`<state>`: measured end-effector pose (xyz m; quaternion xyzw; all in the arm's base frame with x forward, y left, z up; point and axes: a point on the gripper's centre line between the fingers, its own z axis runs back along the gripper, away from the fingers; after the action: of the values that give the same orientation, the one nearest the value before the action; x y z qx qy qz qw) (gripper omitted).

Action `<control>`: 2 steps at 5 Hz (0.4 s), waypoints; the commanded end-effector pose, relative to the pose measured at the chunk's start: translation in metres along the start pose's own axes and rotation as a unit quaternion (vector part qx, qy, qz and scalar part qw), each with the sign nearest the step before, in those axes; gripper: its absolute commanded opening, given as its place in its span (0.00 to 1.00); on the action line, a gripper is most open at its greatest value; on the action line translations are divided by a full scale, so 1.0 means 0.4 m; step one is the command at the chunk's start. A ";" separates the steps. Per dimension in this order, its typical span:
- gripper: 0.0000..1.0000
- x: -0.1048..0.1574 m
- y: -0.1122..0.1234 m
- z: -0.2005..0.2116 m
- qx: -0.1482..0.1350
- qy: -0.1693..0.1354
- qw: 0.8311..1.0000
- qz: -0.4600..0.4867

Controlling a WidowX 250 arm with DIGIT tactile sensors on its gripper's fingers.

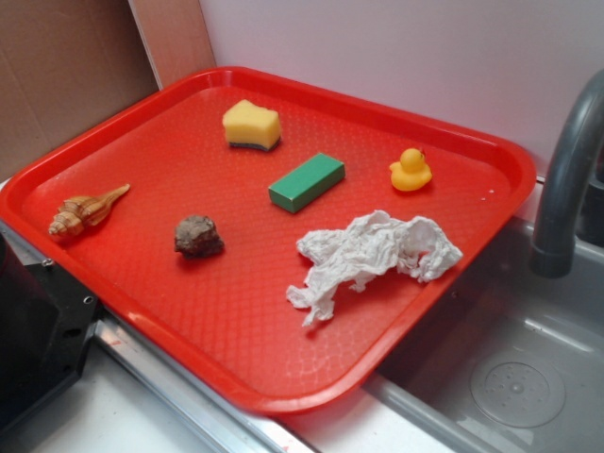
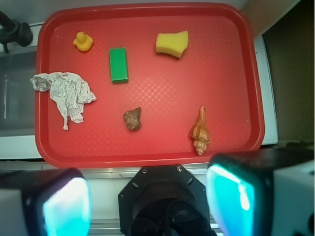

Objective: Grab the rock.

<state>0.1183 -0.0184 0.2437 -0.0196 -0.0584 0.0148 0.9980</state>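
The rock is a small lumpy dark brown-grey stone lying on the red tray, left of middle. In the wrist view the rock lies near the tray's near edge. My gripper is open and empty, high above and behind the tray's near edge, over the robot base. Its two fingers frame the bottom of the wrist view with a wide gap. The gripper does not show in the exterior view.
On the tray are a tan spiral seashell, a yellow sponge, a green block, a yellow rubber duck and crumpled white paper. A grey faucet and sink stand at right. The black robot base is below.
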 end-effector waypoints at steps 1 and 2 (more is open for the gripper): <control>1.00 0.000 0.000 0.000 0.000 0.000 1.000 0.000; 1.00 0.034 0.033 -0.091 -0.019 -0.035 0.999 -0.017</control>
<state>0.1327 -0.0060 0.2021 -0.0333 -0.0864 0.0009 0.9957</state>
